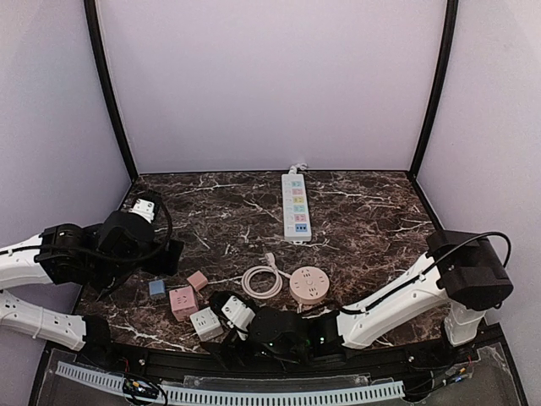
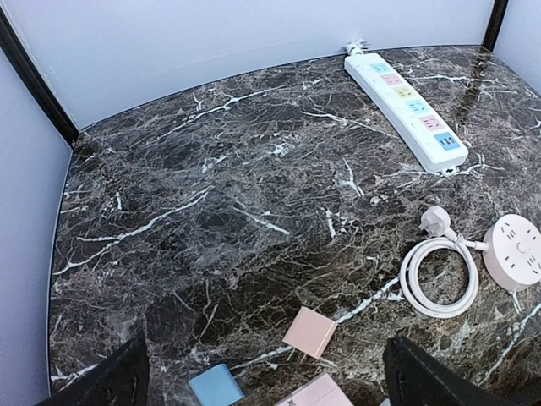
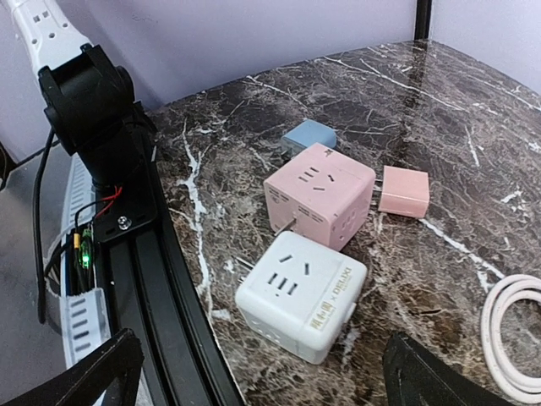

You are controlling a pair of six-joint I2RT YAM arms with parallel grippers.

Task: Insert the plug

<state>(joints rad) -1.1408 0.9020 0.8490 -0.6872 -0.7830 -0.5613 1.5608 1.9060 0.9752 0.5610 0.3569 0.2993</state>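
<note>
- Table [image 1: 363, 211]: dark brown-black marble pattern, white veins.
- Cube socket [image 1: 183, 302]: pink.
- White cube [image 1: 205, 323], just beside the cube socket: white, with grey lettering.
- Small adapter [image 1: 198, 280], near the cube socket: salmon pink.
- Blue adapter [image 1: 157, 288], near the cube socket: light blue.
- Power strip [image 1: 295, 205], well apart from the cube socket: white, with pastel blue, pink and yellow panels.
- Round socket [image 1: 308, 285], apart from the cube socket: pale pink; its cord [image 1: 262, 282] and plug [image 1: 270, 259] are white.

A dark, white-veined marble table [image 1: 363, 220] is recorded. A white power strip [image 1: 296, 205] is laid lengthwise at the far centre. Nearer the front, a round pink socket hub [image 1: 309, 285] is set beside its coiled white cable [image 1: 262, 282], which ends in a plug [image 1: 270, 259]. To the left, a pink cube socket [image 1: 183, 302] and a white cube socket [image 1: 205, 323] are placed side by side, with a small pink adapter [image 1: 198, 280] and a small blue adapter [image 1: 157, 288] close by.
</note>
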